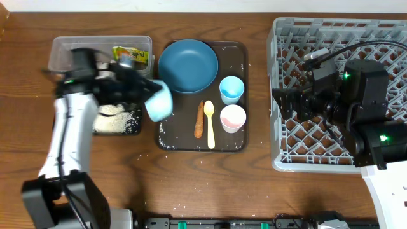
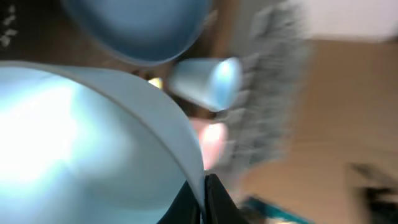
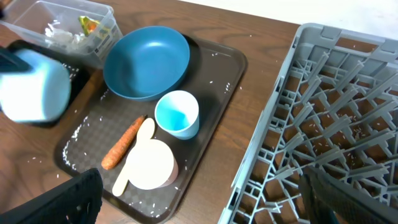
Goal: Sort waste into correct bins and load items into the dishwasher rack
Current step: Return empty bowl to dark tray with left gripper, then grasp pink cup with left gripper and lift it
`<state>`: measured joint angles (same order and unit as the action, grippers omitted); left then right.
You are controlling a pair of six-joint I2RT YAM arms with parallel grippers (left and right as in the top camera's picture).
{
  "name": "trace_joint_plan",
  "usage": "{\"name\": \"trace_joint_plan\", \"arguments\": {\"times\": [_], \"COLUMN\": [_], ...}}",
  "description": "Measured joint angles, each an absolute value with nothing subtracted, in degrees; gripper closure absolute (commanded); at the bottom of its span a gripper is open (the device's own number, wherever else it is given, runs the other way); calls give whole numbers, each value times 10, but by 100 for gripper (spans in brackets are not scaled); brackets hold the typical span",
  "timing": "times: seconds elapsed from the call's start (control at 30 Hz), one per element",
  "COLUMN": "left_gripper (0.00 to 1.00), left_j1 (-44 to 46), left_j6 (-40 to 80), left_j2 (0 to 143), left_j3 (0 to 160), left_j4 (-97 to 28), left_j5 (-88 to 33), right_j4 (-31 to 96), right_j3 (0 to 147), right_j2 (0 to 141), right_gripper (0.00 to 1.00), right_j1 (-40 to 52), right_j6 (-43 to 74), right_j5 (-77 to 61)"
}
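My left gripper [image 1: 151, 88] is shut on the rim of the light-blue bowl [image 1: 160, 103], holding it tilted above the left edge of the brown serving tray. The black tray [image 1: 138, 130] holds rice [image 1: 113, 118]. In the left wrist view the fingers [image 2: 208, 198] pinch the bowl wall [image 2: 81, 149]. The clear tub [image 1: 63, 46] holds the yellow-green wrapper [image 1: 131, 56] and a white napkin [image 3: 58, 34]. The dark blue plate [image 1: 187, 65], light-blue cup [image 1: 232, 89], pink cup [image 1: 233, 118], yellow spoon [image 1: 209, 124] and brown stick [image 1: 200, 119] sit on the brown serving tray [image 1: 238, 54]. My right gripper [image 1: 286, 102] is open and empty over the left edge of the grey rack [image 1: 337, 38].
Loose rice grains lie on the serving tray's bottom left corner [image 1: 166, 141] and on the table in front [image 1: 203, 187]. The rack [image 3: 329, 124] takes up the right side. Bare wood lies between the serving tray and the rack.
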<state>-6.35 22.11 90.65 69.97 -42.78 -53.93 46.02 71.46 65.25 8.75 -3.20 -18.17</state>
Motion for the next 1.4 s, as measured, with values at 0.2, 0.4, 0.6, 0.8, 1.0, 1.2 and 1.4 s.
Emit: {"name": "trace_joint_plan", "arguments": {"times": [0.2,0.4,0.6,0.8,1.0,1.2,1.4], "left_gripper": [94,94,94,93,88,77,50], "left_j1": [117,233,262,262,263,263,263], "left_j6": [192,182,179,180,180,179,180], "left_j2": [907,924,984,1031,1031,1031,1031], "left_j3": [696,696,696,692,692,692,692], "left_j4": [-413,-413,-406,-396,-396,-396,-403], "left_j5": [-291,-82,18,45,29,-13,-38], "right_j4": [460,461,467,467,467,467,467], "right_j3": [715,715,715,715,715,715,715], "right_j2": [653,653,653,653,653,653,653], "right_gripper": [1,1,1,1,1,1,1], "right_j1": [88,88,88,88,88,88,88], "right_j6": [-32,-32,-32,-32,-32,-32,-32], "right_j5": [-181,-181,-181,-181,-181,-181,-181]}}
